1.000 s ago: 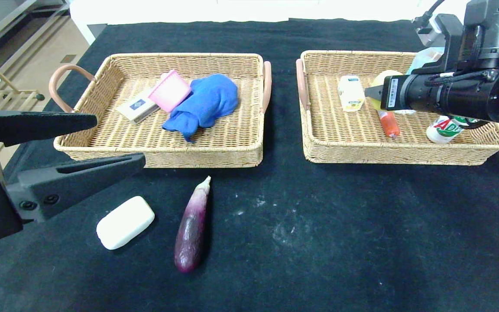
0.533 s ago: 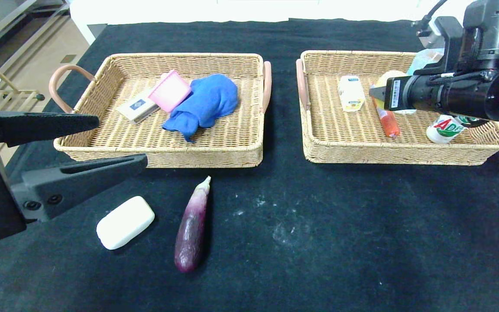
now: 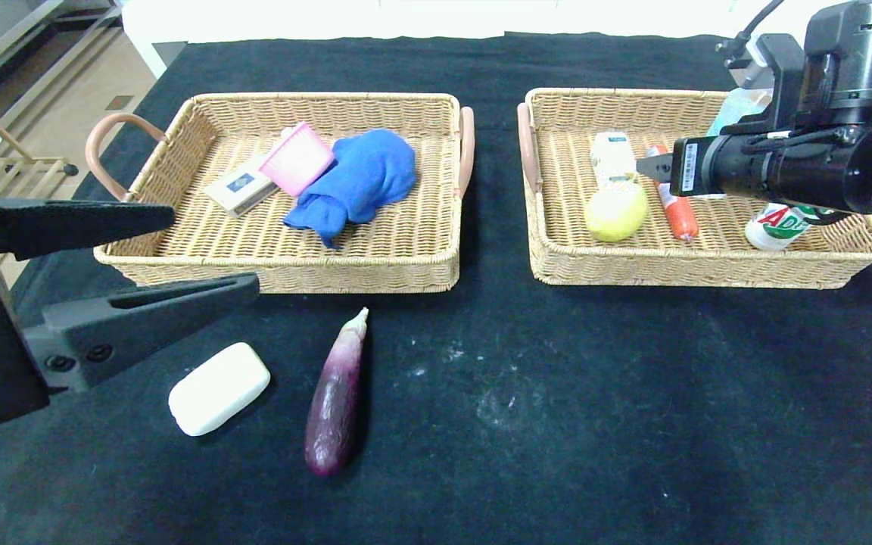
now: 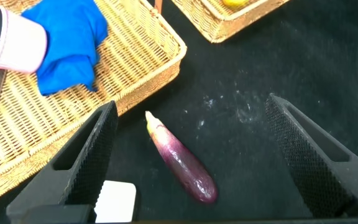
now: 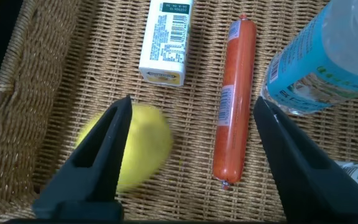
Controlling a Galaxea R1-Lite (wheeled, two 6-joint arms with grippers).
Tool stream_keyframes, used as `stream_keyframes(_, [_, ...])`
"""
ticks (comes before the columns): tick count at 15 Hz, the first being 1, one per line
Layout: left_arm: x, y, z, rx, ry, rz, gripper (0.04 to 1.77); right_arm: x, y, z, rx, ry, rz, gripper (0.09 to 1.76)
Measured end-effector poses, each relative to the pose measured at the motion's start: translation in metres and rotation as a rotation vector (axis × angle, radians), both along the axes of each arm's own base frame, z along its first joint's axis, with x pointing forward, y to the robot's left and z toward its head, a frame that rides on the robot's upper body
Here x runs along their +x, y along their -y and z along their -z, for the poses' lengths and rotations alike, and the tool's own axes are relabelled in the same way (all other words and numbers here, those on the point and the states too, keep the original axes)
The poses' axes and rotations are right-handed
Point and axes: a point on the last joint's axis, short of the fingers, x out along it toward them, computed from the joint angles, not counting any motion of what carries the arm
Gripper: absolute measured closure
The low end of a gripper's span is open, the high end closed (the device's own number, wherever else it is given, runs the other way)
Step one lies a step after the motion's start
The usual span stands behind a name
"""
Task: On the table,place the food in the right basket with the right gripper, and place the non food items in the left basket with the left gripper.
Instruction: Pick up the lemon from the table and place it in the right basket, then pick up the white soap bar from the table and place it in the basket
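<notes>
Hovering right pincer [image 5: 188, 162], spread, above right basket [image 3: 557, 257]

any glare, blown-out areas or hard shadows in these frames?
Head view: the strip beyond the table's far edge is blown out white; the aubergine and the white bar cast only faint, soft shadows on the black cloth. Left wrist view: small highlights on the aubergine's skin, nothing harsh. Right wrist view: a mild sheen along the sausage, no strong glare.

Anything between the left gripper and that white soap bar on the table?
Nothing visible. The left gripper hangs open just above the soap bar, with only bare black cloth around it. The aubergine lies beside the bar, not touching.
</notes>
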Motion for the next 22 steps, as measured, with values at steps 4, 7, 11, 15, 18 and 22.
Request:
stream_keyframes(4, [0.001,0.001,0.002,0.002,0.010,-0.002,0.09,-0.007,0.001,-0.004,0.004,0.004,-0.037,0.30])
stream_keyframes(7, [0.002,0.001,0.003,0.003,0.008,-0.001,0.09,-0.015,0.003,-0.006,0.000,0.003,-0.083,0.25])
stream_keyframes(11, [0.002,0.001,0.002,0.000,0.010,0.003,0.09,-0.033,0.008,-0.002,-0.061,-0.007,-0.221,0.20])
stream_keyframes(15, [0.002,0.002,0.002,-0.002,0.011,0.007,0.09,-0.061,0.014,-0.002,-0.065,-0.016,-0.313,0.18])
stream_keyframes(18, [0.001,0.003,0.002,-0.002,0.011,0.016,0.09,-0.086,0.017,0.004,-0.085,-0.030,-0.360,0.17])
stream_keyframes(22, [0.001,0.004,0.002,-0.002,0.011,0.020,0.09,-0.123,0.020,0.010,-0.109,-0.105,-0.436,0.15])
